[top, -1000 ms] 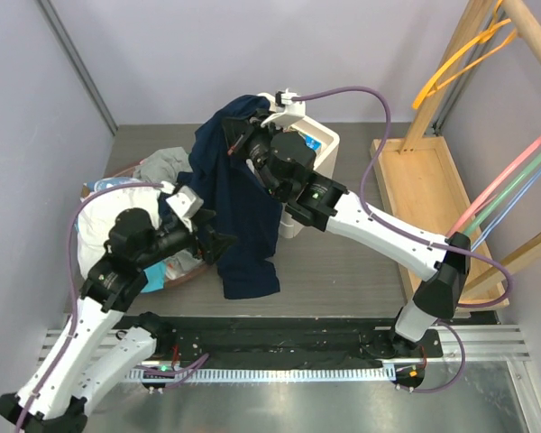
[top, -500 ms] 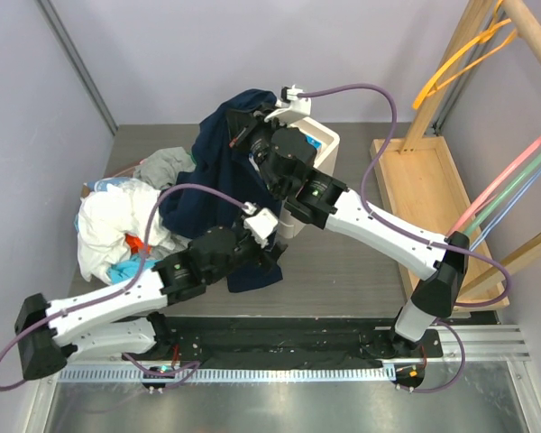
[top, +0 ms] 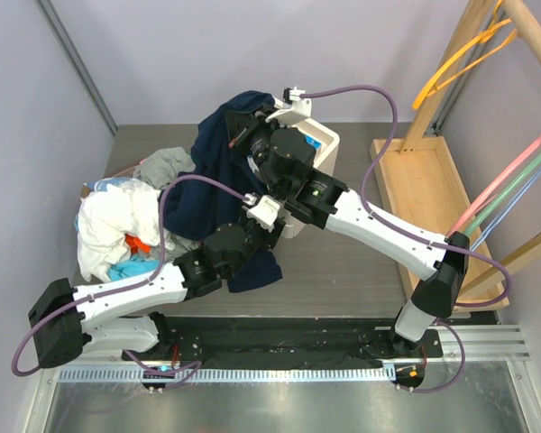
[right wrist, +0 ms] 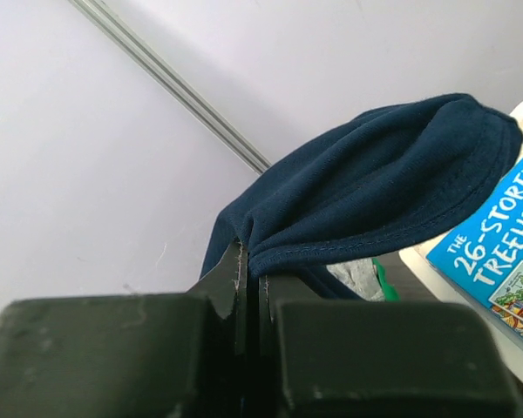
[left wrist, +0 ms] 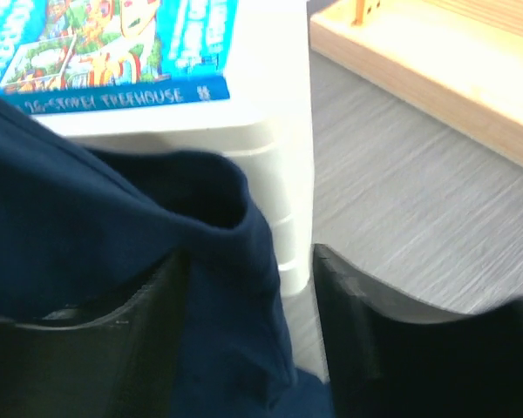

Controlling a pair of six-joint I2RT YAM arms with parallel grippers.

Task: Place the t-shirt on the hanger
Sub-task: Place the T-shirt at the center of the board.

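The navy t-shirt [top: 218, 180] hangs from my right gripper [top: 241, 124], which is shut on its hem high above the table's back. In the right wrist view the jaws [right wrist: 250, 261] pinch the stitched edge of the t-shirt [right wrist: 383, 183]. My left gripper [top: 278, 229] is low beside the white bin, open, with a fold of the t-shirt [left wrist: 235, 287] hanging between its fingers [left wrist: 392, 340]. The cloth touches the left finger. The orange-yellow hanger [top: 453, 61] hangs on the wooden rack at the top right, far from both grippers.
A white bin [top: 323, 144] holding a blue book [left wrist: 113, 52] stands behind the shirt. A pile of white, grey and turquoise garments [top: 117, 225] lies at the left. A wooden rack base [top: 419, 180] and pink and green rods [top: 514, 176] stand at the right.
My left arm swung from the clothes pile rightward across the front, and its open gripper now straddles the shirt's lower fold by the bin. The right gripper rose slightly, still holding the shirt.
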